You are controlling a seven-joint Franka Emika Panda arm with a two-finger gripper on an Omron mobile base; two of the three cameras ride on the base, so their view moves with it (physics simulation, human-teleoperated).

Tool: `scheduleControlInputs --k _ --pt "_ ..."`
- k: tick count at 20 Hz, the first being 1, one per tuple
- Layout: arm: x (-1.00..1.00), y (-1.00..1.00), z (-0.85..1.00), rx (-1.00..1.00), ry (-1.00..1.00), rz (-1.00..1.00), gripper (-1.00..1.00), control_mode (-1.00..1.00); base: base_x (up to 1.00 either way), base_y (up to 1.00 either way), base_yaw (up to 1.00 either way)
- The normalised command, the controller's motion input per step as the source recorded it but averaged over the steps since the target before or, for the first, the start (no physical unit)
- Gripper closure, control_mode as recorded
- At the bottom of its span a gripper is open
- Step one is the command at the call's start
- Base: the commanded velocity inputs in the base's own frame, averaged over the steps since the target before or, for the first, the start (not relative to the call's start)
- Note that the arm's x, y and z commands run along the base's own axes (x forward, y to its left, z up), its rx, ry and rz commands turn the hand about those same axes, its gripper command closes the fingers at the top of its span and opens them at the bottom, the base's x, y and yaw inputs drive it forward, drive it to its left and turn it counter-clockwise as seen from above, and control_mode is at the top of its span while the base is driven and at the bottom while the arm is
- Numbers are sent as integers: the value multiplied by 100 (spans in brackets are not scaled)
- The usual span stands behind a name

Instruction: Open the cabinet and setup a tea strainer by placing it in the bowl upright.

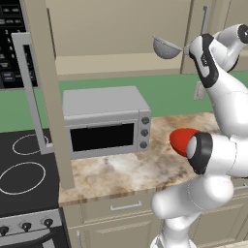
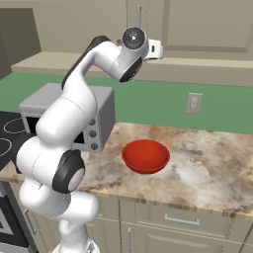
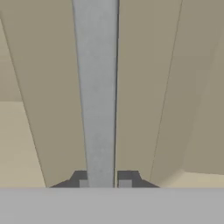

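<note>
Hand view: end effector (image 3: 103, 183) clamps handle (image 3: 96, 87).

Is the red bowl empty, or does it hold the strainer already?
Empty: the bowl shows a bare red inside; the tea strainer is elsewhere, well above it.

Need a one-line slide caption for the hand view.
Gripper shut on the cabinet's silver bar handle, dark fingertips on either side, beige door panels behind.
</note>
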Motion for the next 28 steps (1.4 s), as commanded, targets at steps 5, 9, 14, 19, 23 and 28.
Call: scheduleControlInputs --k 5,9,14,19,23,28 --pt "-4 -16 0 3 -15 0 100 -100 0 0 0" --pt "-36 -39 10 2 5 0 100 -100 0 0 0" --pt "-76 -61 22 1 10 0 100 -100 0 0 0" --pt "-100 -75 17 5 4 0 100 -100 0 0 0" --pt "-100 -78 5 7 1 0 100 -100 0 0 0" --pt "-100 -80 0 9 0 0 100 -100 0 0 0"
